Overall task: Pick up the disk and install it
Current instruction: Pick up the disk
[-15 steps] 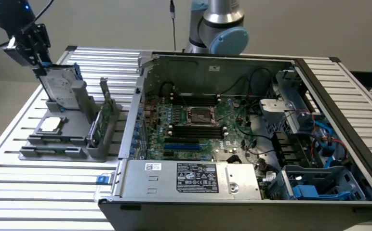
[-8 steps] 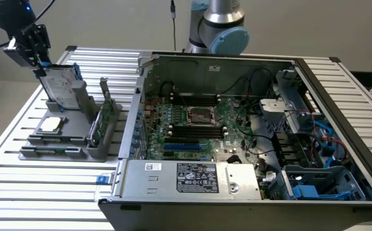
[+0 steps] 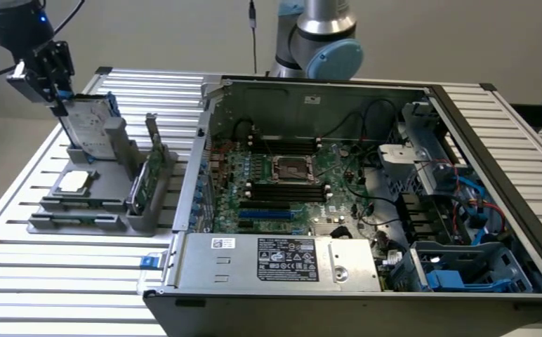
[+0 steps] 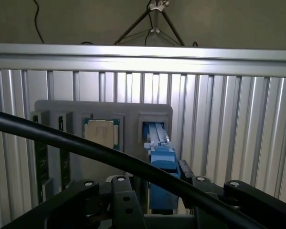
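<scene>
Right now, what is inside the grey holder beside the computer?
The disk stands upright in it, beside a processor chip and a green circuit card. The disk's lower part is hidden in its slot.

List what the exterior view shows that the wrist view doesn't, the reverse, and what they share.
Exterior view: the open computer case with its motherboard, and a blue-capped arm joint behind it. Wrist view: a tripod stand beyond the table. Both: the disk standing in the grey holder, the processor chip beside it, and the open gripper straddling the disk's top.

disk (image 3: 86,123) base walled by holder (image 3: 114,140), case (image 3: 309,98) — open-topped
</scene>
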Tool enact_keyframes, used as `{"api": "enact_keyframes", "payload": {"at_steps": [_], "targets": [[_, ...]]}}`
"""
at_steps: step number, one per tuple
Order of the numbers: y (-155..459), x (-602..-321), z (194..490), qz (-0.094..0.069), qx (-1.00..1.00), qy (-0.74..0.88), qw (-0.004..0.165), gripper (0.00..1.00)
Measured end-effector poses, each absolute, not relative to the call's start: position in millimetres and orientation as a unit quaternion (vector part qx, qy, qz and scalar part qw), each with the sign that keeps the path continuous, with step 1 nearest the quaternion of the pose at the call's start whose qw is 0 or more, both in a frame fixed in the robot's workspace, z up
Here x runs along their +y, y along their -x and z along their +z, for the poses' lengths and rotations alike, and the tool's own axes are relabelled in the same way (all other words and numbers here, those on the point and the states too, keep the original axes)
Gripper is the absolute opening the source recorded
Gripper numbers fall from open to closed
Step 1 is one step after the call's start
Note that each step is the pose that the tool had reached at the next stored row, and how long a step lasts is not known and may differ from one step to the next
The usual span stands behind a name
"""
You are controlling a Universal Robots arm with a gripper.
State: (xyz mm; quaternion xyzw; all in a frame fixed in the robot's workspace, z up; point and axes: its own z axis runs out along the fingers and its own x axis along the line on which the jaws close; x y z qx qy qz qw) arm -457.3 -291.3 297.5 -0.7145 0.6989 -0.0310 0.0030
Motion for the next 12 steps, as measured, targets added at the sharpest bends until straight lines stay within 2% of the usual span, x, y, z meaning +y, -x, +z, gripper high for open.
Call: {"api": "enact_keyframes", "payload": {"at_steps": [12], "targets": [[453.4, -291.1, 287.0, -0.023, 0.701, 0.713, -0.005, 0.47]]}}
